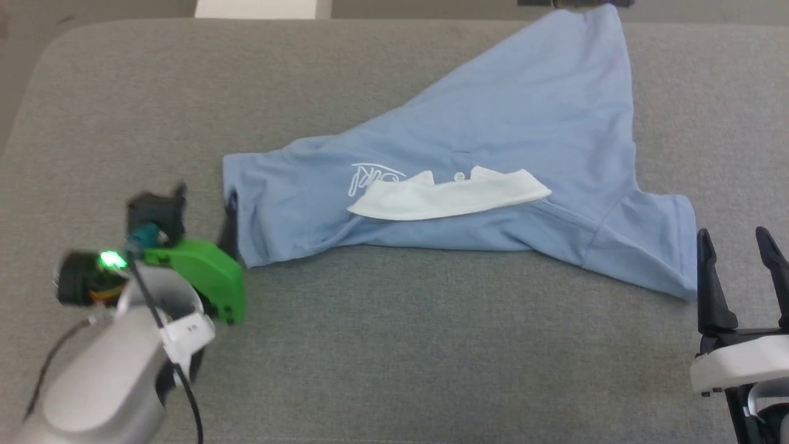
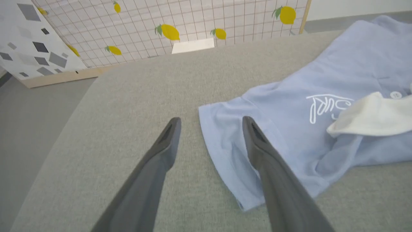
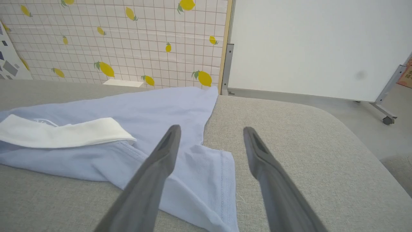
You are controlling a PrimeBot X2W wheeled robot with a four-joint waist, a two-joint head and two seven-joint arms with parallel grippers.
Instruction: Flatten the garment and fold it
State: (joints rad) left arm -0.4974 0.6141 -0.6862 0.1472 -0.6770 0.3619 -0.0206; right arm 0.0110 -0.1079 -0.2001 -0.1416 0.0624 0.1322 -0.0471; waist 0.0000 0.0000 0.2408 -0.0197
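The garment (image 1: 493, 123), a light blue polo shirt, lies crumpled on the grey padded table (image 1: 394, 370), its white collar (image 1: 450, 194) and white cursive logo (image 1: 373, 177) facing up. One corner stretches to the far edge. My left gripper (image 2: 210, 122) is open, one finger on each side of the edge of the left sleeve (image 2: 222, 145), well above it. In the head view the left gripper (image 1: 203, 209) sits at that sleeve's edge. My right gripper (image 1: 736, 243) is open beside the right sleeve (image 1: 653, 246); its wrist view has the gripper (image 3: 210, 130) over the sleeve hem (image 3: 225, 167).
The table's rounded corners drop off at the far left (image 1: 55, 43) and at the right (image 3: 354, 129). A lemon-print panel (image 3: 128, 42) and a white board (image 3: 322, 45) stand beyond the far edge. A white block (image 2: 193, 45) lies past the far edge.
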